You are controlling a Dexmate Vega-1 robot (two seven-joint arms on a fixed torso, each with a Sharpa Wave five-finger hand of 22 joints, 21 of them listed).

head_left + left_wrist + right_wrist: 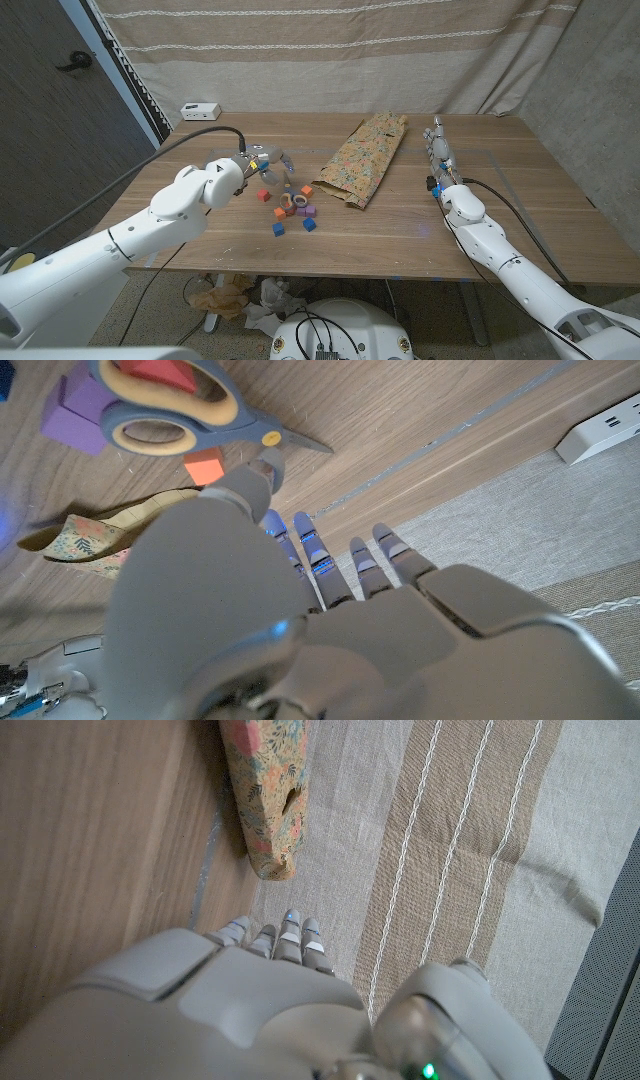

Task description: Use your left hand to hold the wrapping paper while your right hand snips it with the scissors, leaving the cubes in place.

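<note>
The floral wrapping paper (362,158) lies folded at the table's middle, running toward the far edge; its end (265,790) and a strip of it (80,535) also show in the wrist views. Scissors (290,203) with tan and blue handles (170,410) lie among several small coloured cubes (308,212), with a purple cube (75,425) and an orange cube (203,465) beside the handles. My left hand (256,165) hovers just left of the cubes, fingers (315,555) stretched out, holding nothing. My right hand (437,152) stands right of the paper, fingers straight, empty.
A white power strip (200,110) sits at the far left corner of the table. A striped curtain (330,40) hangs behind the table. A dark panel (50,90) stands at the left. Bare wood stretches right of my right arm.
</note>
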